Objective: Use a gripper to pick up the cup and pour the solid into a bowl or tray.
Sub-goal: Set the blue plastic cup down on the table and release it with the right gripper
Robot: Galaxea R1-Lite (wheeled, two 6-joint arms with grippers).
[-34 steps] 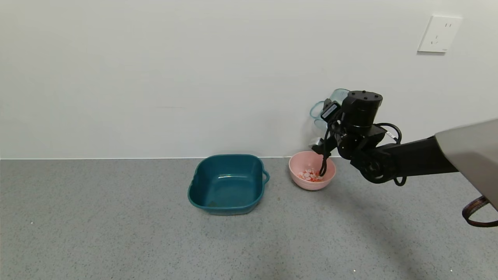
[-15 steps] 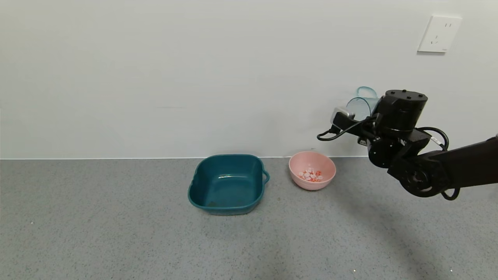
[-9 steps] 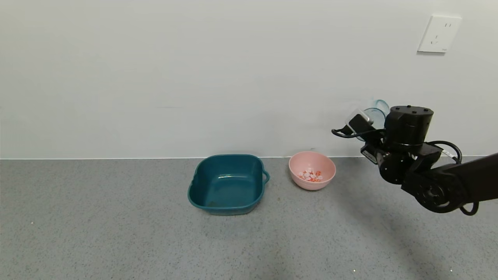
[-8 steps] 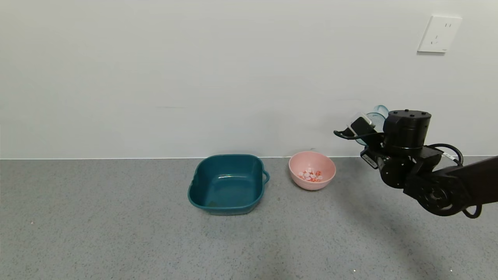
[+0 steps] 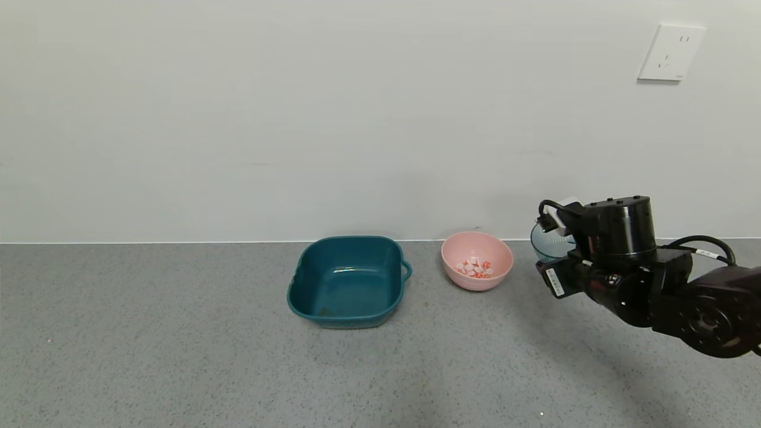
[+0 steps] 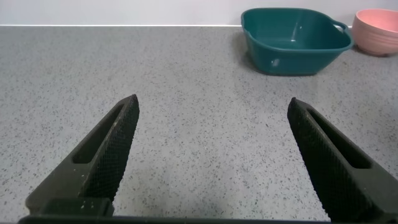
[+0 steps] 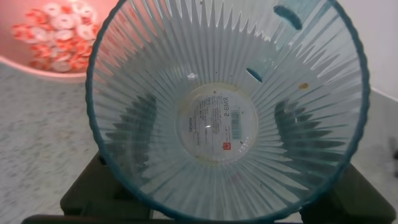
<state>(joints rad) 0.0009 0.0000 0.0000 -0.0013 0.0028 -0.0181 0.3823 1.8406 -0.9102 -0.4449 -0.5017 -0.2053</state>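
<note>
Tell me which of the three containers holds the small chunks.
The pink bowl: pink and white chunks lie in it. The teal tub beside it has none, and the clear cup in the right pincer is empty.

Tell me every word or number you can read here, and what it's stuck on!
None can be read for sure.
Round sticker on the bottom of the cup: print and a red mark, too small and blurred to read.
White label on the right gripper: too small to read.
Wall socket: no words.
</note>
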